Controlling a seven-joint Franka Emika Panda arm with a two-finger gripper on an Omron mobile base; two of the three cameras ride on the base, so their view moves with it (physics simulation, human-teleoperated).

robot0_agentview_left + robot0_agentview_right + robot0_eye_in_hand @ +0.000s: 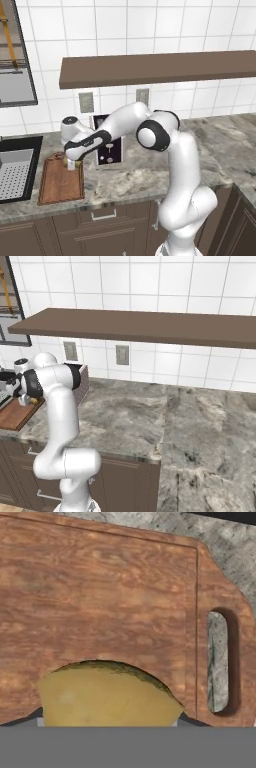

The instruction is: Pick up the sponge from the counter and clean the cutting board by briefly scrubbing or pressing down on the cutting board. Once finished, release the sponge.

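The white arm's two-finger gripper (71, 165) hangs just above the far end of the reddish-brown wooden cutting board (61, 181), its jaws closed on the small mustard-yellow rounded sponge (107, 694). In the hand view the soft yellow block bulges up between the finger tips and covers the lower middle of the board's grained surface; whether it is pressing on the wood or held a shade clear cannot be told.

The board's handle slot (218, 662) shows to one side of the sponge, with marbled stone visible through it. The board lies flat on the grey-beige marbled counter (145, 177), near the counter's front edge. Just beside the board, on the side away from the arm's base, sits the black sink basin (17, 170). To the right of the board, near the white tiled wall, stands a dark boxy appliance (109, 146), and above it runs a long brown wall shelf (160, 67). From the right base camera the gripper is seen at the board's far corner (15, 413), partly hidden by the arm's own joint.

The pick-up looks complete: the sponge is off the counter and over the board. What remains, by this reading, is the brief scrub or press on the wood and then letting the sponge go.
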